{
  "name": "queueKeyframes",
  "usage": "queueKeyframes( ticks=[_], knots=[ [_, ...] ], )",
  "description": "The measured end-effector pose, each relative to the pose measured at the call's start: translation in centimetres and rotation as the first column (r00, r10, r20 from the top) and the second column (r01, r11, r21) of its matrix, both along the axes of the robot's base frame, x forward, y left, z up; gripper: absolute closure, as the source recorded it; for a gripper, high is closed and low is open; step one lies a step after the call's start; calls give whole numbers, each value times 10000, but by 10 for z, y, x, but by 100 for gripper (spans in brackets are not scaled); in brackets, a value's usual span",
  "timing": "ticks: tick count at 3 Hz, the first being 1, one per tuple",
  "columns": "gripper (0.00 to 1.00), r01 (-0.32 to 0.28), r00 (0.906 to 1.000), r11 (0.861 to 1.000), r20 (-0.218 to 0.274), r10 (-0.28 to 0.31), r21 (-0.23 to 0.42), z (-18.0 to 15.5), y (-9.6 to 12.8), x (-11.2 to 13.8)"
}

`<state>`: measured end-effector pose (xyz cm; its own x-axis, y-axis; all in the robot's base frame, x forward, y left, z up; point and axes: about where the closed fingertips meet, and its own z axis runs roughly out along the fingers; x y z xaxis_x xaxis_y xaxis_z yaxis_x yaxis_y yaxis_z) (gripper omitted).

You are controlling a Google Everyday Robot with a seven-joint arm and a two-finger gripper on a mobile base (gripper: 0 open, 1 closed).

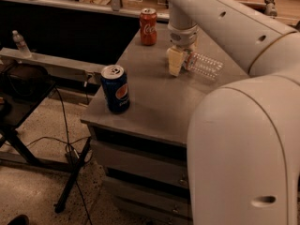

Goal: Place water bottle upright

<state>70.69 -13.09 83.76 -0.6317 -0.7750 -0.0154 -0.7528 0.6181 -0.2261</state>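
On the grey cabinet top point(154, 102), water bottle point(205, 65) on its side, jaws at its neck, grip unclear.

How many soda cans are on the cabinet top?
2: blue can at the front edge; red can at the far edge, left of the gripper beside the water bottle. The arm may hide others.

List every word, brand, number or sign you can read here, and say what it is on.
"Coca-Cola": white script on the red can, only partly legible.
Faint white "Pepsi" under a round red, white and blue logo: the blue can.
Water bottle, lying on the table with the gripper at its cap end: nothing readable.
Small bottle at far left: too small to read.
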Motion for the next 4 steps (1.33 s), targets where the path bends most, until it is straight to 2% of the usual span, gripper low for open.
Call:
queueKeyframes(
  ticks=[1, 2, 3, 4],
  knots=[
    [62, -56, 10000, 9999, -12, 56, -85, 2, 1, -1],
    [85, -630, 9979, 9980, 179, 629, 42, 25, 5, -6],
    [100, -1866, 9793, 9822, 754, 1878, -221, 68, 8, -16],
    [100, -2668, 9515, 9636, 1630, 2608, 158, 110, 0, -32]
  ],
)
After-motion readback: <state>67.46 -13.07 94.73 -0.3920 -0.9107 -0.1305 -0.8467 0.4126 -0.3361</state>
